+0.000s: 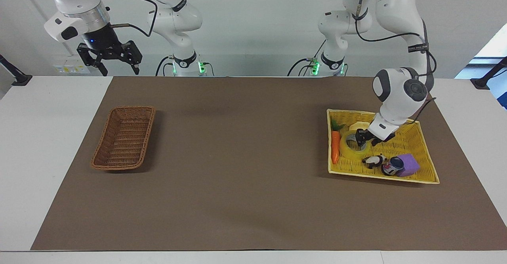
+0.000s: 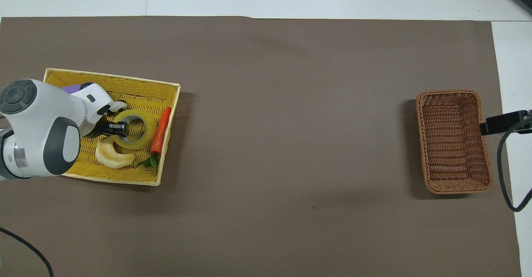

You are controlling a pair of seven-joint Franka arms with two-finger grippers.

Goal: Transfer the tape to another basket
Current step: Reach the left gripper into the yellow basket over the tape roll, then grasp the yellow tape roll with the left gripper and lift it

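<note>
The tape [image 1: 352, 148] [image 2: 140, 136], a yellow translucent ring, lies flat in the bright-yellow basket [image 1: 414, 139] [image 2: 143, 93] toward the left arm's end of the table. My left gripper [image 1: 361, 139] [image 2: 119, 128] is down in that basket, closing on the ring's wall on the side away from the carrot, one finger inside the hole. The dark-brown wicker basket [image 1: 123, 137] [image 2: 453, 136] stands empty toward the right arm's end. My right gripper [image 1: 120, 71] waits open, raised high by the wicker basket.
In the yellow basket, an orange carrot [image 1: 335, 147] [image 2: 160, 128] lies beside the tape, a pale crescent toy [image 1: 358, 126] [image 2: 111, 157] nearer the robots, and a black-and-white figure [image 1: 373, 161], a small can [image 1: 394, 165] and a purple block [image 1: 408, 164] farther out. A brown mat [image 1: 245, 157] covers the table.
</note>
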